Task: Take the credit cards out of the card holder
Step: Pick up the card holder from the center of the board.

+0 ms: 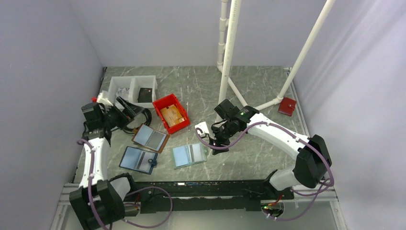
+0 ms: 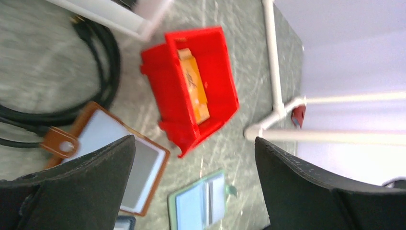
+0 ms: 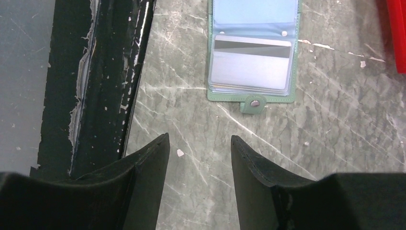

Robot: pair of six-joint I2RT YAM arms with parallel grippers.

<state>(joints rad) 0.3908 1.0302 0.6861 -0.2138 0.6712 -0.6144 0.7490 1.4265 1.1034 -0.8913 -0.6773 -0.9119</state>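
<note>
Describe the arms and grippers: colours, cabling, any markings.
The left arm and right arm have white links with black joint housings and black bases. A purple cable loops along the outside of each. A small green light glows on the right wrist. The left gripper and right gripper have matte black, wedge-shaped fingers. No readable markings.

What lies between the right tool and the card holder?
Only bare table between the right tool and card holder, shown in the right wrist view.
</note>
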